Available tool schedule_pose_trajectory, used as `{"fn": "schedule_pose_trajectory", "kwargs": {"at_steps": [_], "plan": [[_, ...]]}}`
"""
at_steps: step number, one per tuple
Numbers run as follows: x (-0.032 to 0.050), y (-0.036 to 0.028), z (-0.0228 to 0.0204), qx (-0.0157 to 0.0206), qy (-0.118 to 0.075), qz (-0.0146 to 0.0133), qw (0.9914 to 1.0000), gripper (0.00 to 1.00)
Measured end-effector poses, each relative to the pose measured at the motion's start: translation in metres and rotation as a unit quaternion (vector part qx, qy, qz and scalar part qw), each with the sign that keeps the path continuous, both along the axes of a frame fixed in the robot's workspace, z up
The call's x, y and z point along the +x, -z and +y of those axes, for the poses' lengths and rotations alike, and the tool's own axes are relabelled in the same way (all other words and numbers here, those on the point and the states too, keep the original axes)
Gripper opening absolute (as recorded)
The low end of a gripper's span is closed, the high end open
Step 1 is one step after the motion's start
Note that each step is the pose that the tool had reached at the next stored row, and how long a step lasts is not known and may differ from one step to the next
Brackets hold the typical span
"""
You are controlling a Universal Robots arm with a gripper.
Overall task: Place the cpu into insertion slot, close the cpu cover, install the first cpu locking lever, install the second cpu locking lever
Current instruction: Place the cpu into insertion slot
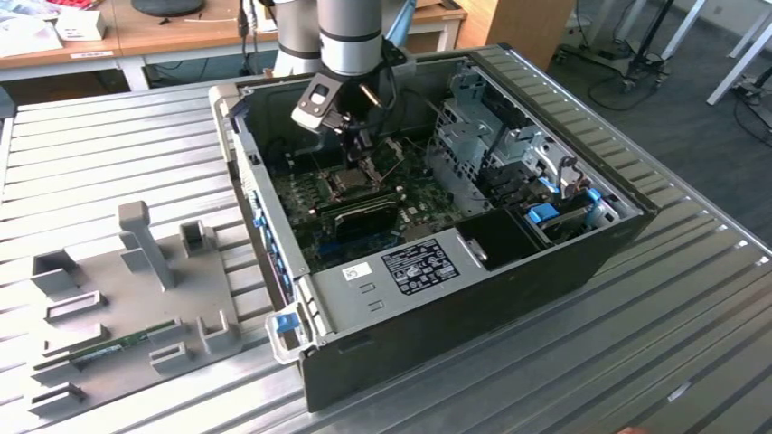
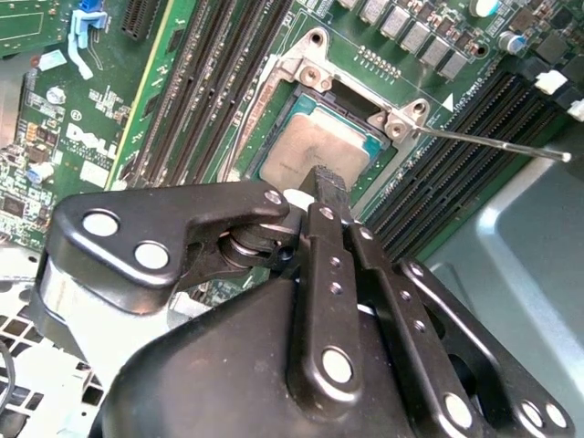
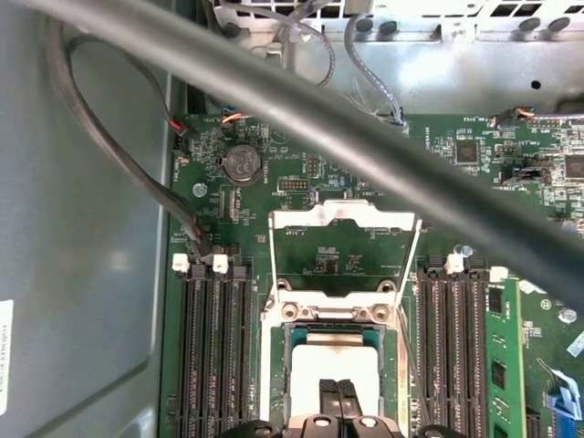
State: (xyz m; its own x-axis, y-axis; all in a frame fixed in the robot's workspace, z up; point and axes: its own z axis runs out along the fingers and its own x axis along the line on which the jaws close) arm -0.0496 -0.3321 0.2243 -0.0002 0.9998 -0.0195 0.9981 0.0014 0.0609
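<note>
1. Desk (image 1: 108, 127): ribbed metal top that carries everything listed here.
2. Computer case (image 1: 507, 289): black tower lying on its side with the side panel off and the interior facing up.
3. Grey fixture plate (image 1: 133, 298): lies on the desk towards the exterior view's left, apart from the case, with upright posts and brackets on it.
4. My arm (image 1: 350, 36): reaches down into the case from above.
5. Green circuit board (image 3: 301, 155): covers the case floor.
6. Grey perforated drive cage (image 1: 476, 136): beside the board, on the exterior view's right.
7. Memory slots (image 3: 214, 356): long black rows on both sides of the socket.
8. Insertion slot (image 3: 294, 374): dark square socket in a silver frame, between the memory rows.
9. Cpu cover (image 3: 342, 215): swung open and back from the slot, with the board showing through its window.
10. Cpu (image 3: 342, 360): lies flat inside the insertion slot, pale face up.
11. My pincer (image 3: 339, 394): clenched, fingers drawn together with nothing between them, tips directly over the cpu's face. I cannot tell whether they touch it.
12. Locking lever (image 2: 493, 144): thin silver rod, unlatched, angling away from a corner of the socket frame.
13. Coin cell (image 3: 243, 162): round, on the board beyond the open cover.
</note>
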Motion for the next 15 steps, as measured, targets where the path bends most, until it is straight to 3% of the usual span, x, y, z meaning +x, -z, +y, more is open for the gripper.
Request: {"fn": "schedule_pose_trajectory", "kwargs": {"at_steps": [15], "plan": [[0.0, -0.0033, 0.0, -0.0001, 0.0, -0.0002, 1.0, 0.1]]}}
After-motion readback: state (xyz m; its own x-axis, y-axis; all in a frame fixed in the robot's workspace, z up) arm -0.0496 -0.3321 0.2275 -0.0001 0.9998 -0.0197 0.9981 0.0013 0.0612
